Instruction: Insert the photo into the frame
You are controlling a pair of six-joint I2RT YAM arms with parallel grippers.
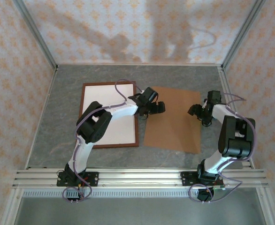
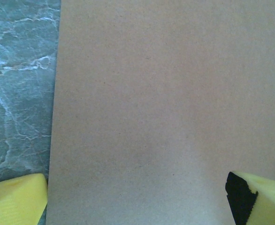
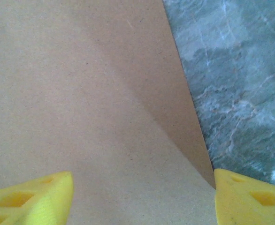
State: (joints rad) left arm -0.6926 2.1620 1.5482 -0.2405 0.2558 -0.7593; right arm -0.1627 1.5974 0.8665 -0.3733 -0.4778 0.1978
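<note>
The frame (image 1: pixel 110 146), thin reddish-brown moulding, lies flat at the left of the table, and a plain white surface (image 1: pixel 121 129) fills it. The photo's printed side is out of view. A plain brown board (image 1: pixel 172 126) lies flat just right of the frame. My left gripper (image 1: pixel 154 110) hovers open over the board's upper left edge. In the left wrist view its yellow fingers (image 2: pixel 15 199) stand wide apart above the board (image 2: pixel 165 103). My right gripper (image 1: pixel 197 112) is open at the board's right edge. Its fingers (image 3: pixel 29 197) straddle that edge of the board (image 3: pixel 81 93), with nothing between them.
The grey marbled table (image 3: pixel 240 84) runs on to the right of the board and behind it (image 1: pixel 184 75). Patterned walls and aluminium posts (image 1: pixel 36 35) close in three sides. A metal rail (image 1: pixel 137 177) carries both arm bases at the near edge.
</note>
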